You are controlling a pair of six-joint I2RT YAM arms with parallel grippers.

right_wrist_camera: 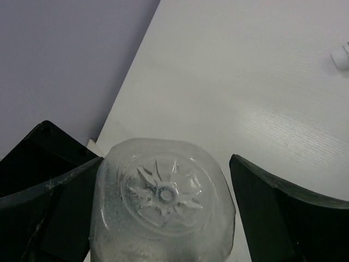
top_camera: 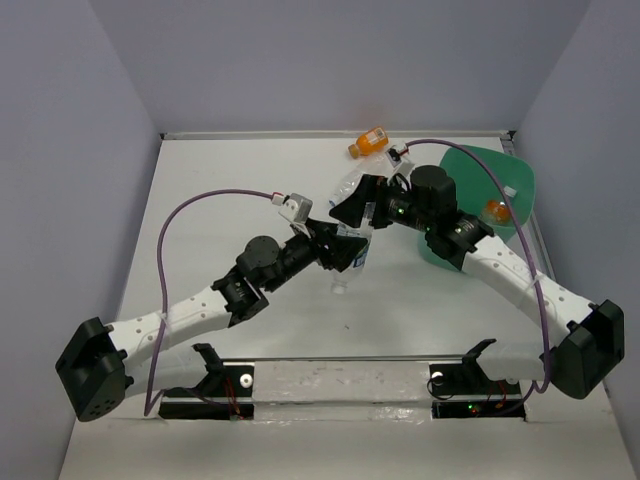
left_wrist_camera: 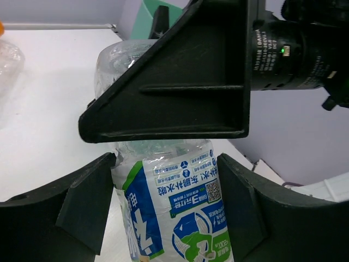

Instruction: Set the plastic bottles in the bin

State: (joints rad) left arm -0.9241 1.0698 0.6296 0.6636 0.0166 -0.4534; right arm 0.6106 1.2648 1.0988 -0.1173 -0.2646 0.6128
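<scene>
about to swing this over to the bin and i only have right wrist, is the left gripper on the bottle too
observer: yes, the left gripper has a finger against each side of the clear bottle, at its label.
operator: ok which way is the bin
observer: the bin sits at the far right of the table, close beside your arm.
operator: any bottles left out after this one
observer: two, an orange bottle lying near the far edge and a clear one just in front of it, left of the bin.
</scene>
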